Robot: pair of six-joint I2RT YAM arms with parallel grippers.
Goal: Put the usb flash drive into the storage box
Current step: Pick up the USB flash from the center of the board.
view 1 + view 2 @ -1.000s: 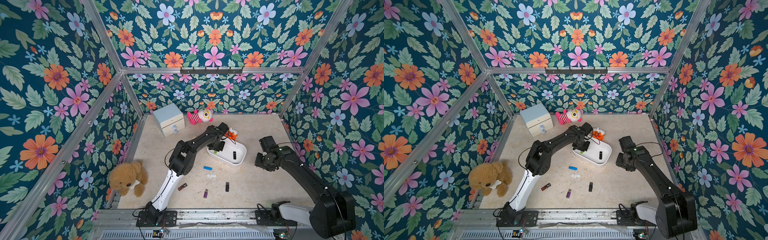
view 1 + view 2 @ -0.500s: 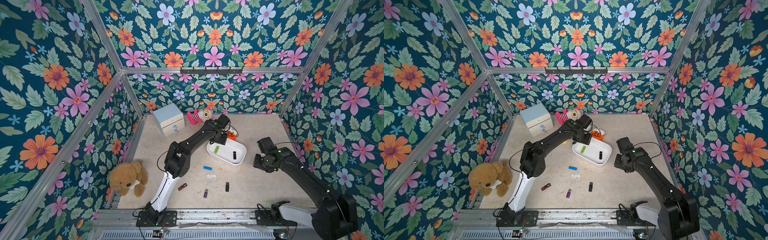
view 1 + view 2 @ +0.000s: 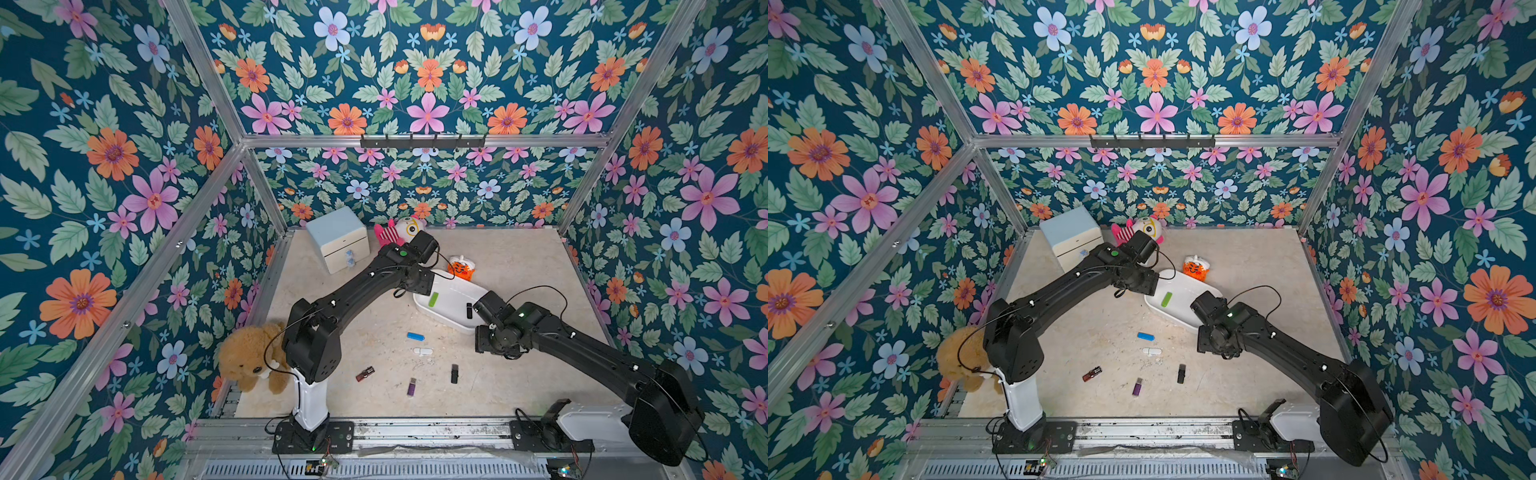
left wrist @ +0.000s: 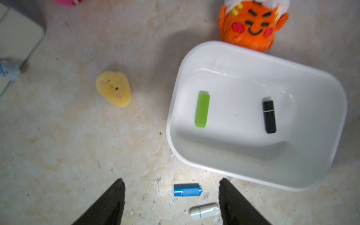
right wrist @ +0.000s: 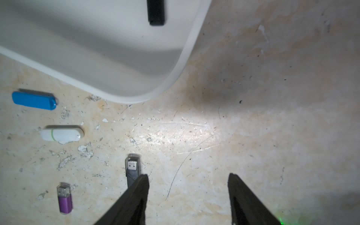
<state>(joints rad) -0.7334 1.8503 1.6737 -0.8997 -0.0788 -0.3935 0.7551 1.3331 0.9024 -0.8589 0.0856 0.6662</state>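
No writing, label, brand, number or sign can be read in any of the views. The small cabinet (image 3: pixel 337 237) has a tiny dark mark on its front in both top views, too small to tell whether it is lettering. The orange toy (image 4: pixel 251 25) and the yellow toy (image 4: pixel 114 88) carry only drawn faces, seen in the left wrist view.
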